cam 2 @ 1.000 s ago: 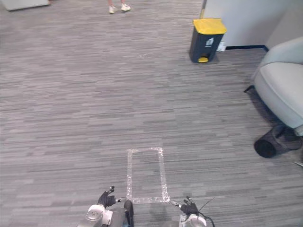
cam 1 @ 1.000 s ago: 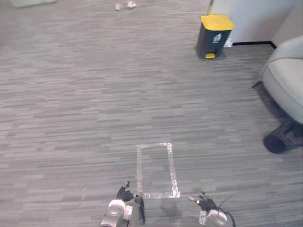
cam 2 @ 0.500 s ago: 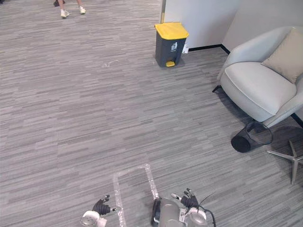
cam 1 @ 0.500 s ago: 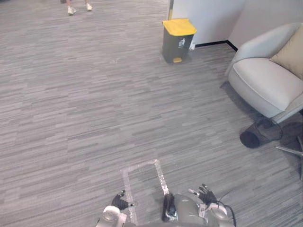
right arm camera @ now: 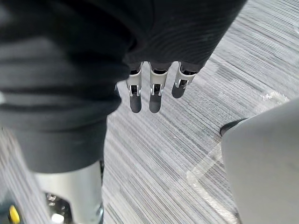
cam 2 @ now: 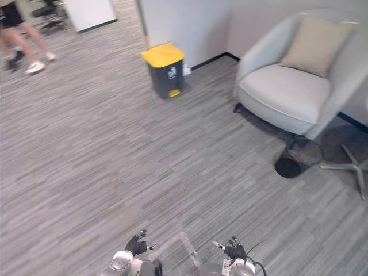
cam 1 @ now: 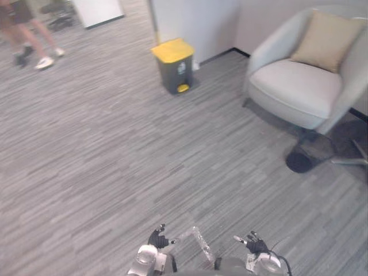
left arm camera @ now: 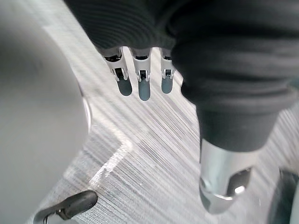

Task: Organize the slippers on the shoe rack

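Slippers and shoe rack: where they are cannot be told from these views. The left hand [cam 1: 156, 237] and the right hand [cam 1: 256, 244] sit low at the near edge of the head views, well apart, over a grey striped carpet floor [cam 1: 103, 149]. In its own wrist view the left hand's fingers [left arm camera: 138, 83] hang straight and loosely spread, with the thumb [left arm camera: 224, 182] set apart and nothing in the grasp. The right hand's fingers [right arm camera: 154, 95] are likewise straight and relaxed, holding nothing.

Between the hands a strip of clear shiny tape [cam 1: 201, 244] is stuck to the carpet. Its near part is cut off, so its full outline is hard to make out.

Farther off, a dark grey pedal bin with a yellow lid [cam 1: 174, 66] stands close to a white wall corner [cam 1: 190, 23]. To the right, a pale grey upholstered armchair [cam 1: 293, 86] carries a beige square cushion [cam 1: 332, 33], and the picture edge cuts off the chair's far side. Just in front of the chair a black wire-mesh wastebasket [cam 1: 307, 156] stands upright, partly in shadow. Beside it a thin metal leg [cam 2: 351, 167] reaches in from the right edge, and what it belongs to is cut off.

At the far left a person's legs in white shoes [cam 1: 34, 43] are blurred and cut off above the knee.
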You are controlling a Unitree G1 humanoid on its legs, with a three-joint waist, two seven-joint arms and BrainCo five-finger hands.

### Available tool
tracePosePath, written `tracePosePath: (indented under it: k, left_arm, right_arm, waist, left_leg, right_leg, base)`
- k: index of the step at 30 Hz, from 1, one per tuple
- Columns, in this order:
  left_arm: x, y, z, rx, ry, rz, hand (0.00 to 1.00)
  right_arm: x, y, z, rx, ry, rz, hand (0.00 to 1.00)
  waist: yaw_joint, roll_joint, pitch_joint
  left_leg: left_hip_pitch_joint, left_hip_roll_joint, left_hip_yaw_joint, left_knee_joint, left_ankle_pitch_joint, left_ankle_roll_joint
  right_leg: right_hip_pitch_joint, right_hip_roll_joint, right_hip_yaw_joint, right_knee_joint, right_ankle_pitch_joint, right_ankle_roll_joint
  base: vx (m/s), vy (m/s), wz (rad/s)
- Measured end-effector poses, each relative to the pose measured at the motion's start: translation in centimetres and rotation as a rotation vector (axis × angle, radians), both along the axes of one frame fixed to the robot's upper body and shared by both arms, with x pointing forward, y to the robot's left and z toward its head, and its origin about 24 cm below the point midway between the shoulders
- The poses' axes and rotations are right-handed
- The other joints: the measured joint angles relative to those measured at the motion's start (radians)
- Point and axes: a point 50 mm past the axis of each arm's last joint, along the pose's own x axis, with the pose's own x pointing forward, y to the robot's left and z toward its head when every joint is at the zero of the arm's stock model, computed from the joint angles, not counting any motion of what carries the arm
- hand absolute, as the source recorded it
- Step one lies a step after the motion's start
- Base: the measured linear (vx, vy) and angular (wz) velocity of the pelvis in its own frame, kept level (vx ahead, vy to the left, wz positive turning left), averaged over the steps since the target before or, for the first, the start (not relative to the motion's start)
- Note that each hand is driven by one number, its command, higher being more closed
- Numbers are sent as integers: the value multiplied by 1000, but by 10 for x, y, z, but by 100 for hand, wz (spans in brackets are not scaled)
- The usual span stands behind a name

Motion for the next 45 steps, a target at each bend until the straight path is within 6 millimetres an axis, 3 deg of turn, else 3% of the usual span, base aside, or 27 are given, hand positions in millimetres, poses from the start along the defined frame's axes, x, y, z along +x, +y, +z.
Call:
tracePosePath:
  k: [1,2,5,9,10,11,13,14,17,20,23,25,28,30,31,33,35,36,40,41,42,45]
  left_arm:
    - [-1,2,0,5,4,0,0]
    - [-2,11,-1,29,13,0,0]
    - [-7,24,-3,66,30,1,0]
    - [-8,28,-3,77,41,2,0]
    - [-8,28,-3,74,42,6,0]
    - [-8,30,-3,73,43,15,0]
    - [-9,31,-3,76,46,18,0]
    - [-8,31,-3,76,47,19,0]
    - [-8,30,-3,67,44,29,0]
    - [-8,26,-4,58,51,28,0]
    - [-5,21,-3,47,44,22,0]
    - [-4,21,-3,47,42,22,0]
    - [-3,20,-2,48,36,19,0]
    - [-4,19,-3,46,37,15,0]
    - [-3,17,-2,43,30,8,0]
    - [-2,13,-1,40,24,-16,0]
    - [-2,9,-2,31,25,-26,0]
    - [0,8,-1,27,18,-25,0]
    - [-2,13,-2,42,30,-25,0]
    - [-2,14,-3,44,31,-25,0]
    - [-2,15,-3,45,31,-24,0]
    - [-6,18,-5,54,50,-25,0]
  right_arm:
    - [-1,2,0,5,-2,0,0]
    - [-4,8,-2,22,7,4,0]
    - [-9,17,-6,44,26,11,0]
    - [-1,13,-3,29,13,33,0]
    - [3,10,-1,14,6,51,0]
    - [5,9,0,5,3,66,0]
    - [5,10,0,4,3,73,0]
    - [6,9,0,0,1,79,0]
    - [4,8,-1,-2,6,85,0]
    - [4,10,-2,1,18,93,0]
    - [2,10,-2,2,23,91,0]
    - [-3,10,-4,4,33,88,0]
    - [-6,6,-4,0,36,64,0]
    - [-6,2,-4,-4,33,30,0]
    - [-6,1,-4,-7,34,29,0]
    - [-6,-1,-3,-10,34,22,0]
    - [-6,-2,-3,-13,33,20,0]
    - [-8,-2,-4,-15,40,23,0]
    - [-14,8,-7,15,52,8,0]
    - [-13,9,-7,18,50,9,0]
    - [-12,10,-7,21,49,11,0]
    - [-7,11,-6,18,39,27,0]
  waist:
    - [-5,-14,-5]
    - [-8,-44,-15]
    - [-11,-80,-37]
    - [-9,-65,-28]
    - [-8,-49,-20]
    - [-6,-40,-14]
    - [-6,-44,-14]
    - [-6,-41,-13]
    - [1,-35,-19]
    - [12,-47,-28]
    - [11,-47,-28]
    - [27,-46,-26]
    - [25,-37,-19]
    - [26,-34,-12]
    - [29,-37,-12]
    - [29,-37,-12]
    - [28,-27,-18]
    - [31,-15,-25]
    - [31,-54,-44]
    - [30,-50,-43]
    - [32,-46,-45]
    - [27,-53,-47]
  left_leg:
    - [7,-6,7,-8,-4,3]
    - [13,-22,48,-26,-10,24]
    - [17,-44,127,-42,-26,58]
    - [21,-37,230,-48,-40,81]
    - [24,-19,271,-59,-39,82]
    - [29,-6,314,-61,-37,85]
    - [53,-6,350,-61,-37,85]
    - [73,-3,368,-60,-37,85]
    - [107,15,405,-61,-37,85]
    - [108,49,475,-85,-40,79]
    - [112,82,504,-82,-54,54]
    - [117,130,534,8,-73,24]
    - [99,169,534,139,-69,22]
    - [76,160,493,211,-53,51]
    - [69,89,372,162,-77,34]
    - [71,10,260,52,-86,20]
    - [77,-13,206,-57,-76,33]
    - [82,-4,210,-79,-37,76]
    - [104,-1,283,-80,-75,74]
    - [106,6,301,-78,-80,75]
    - [113,20,333,-73,-76,87]
    - [148,10,340,-66,-76,88]
  right_leg:
    - [-3,-9,8,-8,5,9]
    - [-10,-34,36,-33,9,24]
    - [-22,-65,112,-84,38,65]
    - [-69,-70,149,-101,98,99]
    - [-95,-64,85,-98,132,97]
    - [-114,-81,-94,-93,142,76]
    - [-119,-104,-275,-63,120,38]
    - [-118,-111,-318,-46,120,28]
    - [-116,-86,-356,-39,146,-3]
    - [-114,-56,-392,-139,186,-23]
    - [-76,-20,-405,-242,225,-37]
    - [-45,5,-408,-271,232,-37]
    - [-35,20,-363,-246,217,-56]
    - [-35,25,-303,-218,208,-66]
    - [-54,13,-251,-206,210,-63]
    - [-71,10,-196,-211,221,-47]
    - [-69,27,-162,-250,243,-23]
    - [-57,52,-135,-286,271,-23]
    - [-23,52,-94,-358,315,-16]
    - [-33,53,-97,-334,307,-20]
    - [-87,42,-154,-216,245,-25]
    - [-155,-39,-334,4,140,-42]
  base:
    - [135,257,-92]
    - [124,273,-61]
    - [106,251,-72]
    - [56,161,-80]
    - [-7,91,-91]
    - [-19,75,-84]
    - [-4,14,-61]
    - [22,-33,-61]
    - [10,-55,-53]
    - [-68,-98,-69]
    - [-52,-69,-22]
    - [-47,-127,-50]
    - [-1,-122,-55]
    - [27,-69,-80]
    - [31,-48,-88]
    - [-1,-4,-91]
    - [-11,44,-91]
    - [-2,87,-82]
    - [57,97,-57]
    - [120,96,-58]
    - [101,61,-41]
    - [173,46,-8]
